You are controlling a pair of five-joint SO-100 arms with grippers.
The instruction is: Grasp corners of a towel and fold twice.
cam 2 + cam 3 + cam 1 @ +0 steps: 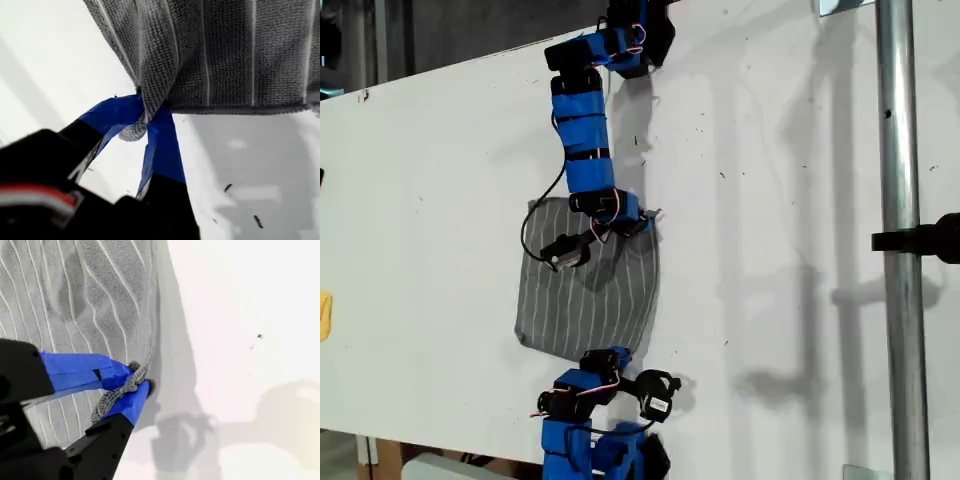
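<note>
The grey striped towel (585,290) lies on the white table (770,250), a little rumpled. My first gripper (620,352) reaches in from the bottom of the exterior view. It is shut on the towel's near-right corner (135,131), with the cloth (240,55) bunched between its blue fingers (162,145). My second gripper (645,215) comes down from the top of the exterior view. It is shut on the far-right corner (120,392), which is twisted between its blue fingers (75,367). In that wrist view the towel (75,290) spreads behind the gripper (135,382).
A vertical metal pole (900,240) with a black clamp (920,240) stands at the exterior view's right. A yellow object (324,315) sits at the left edge. Small dark specks (227,187) mark the table. The table's edge runs along the exterior view's upper left.
</note>
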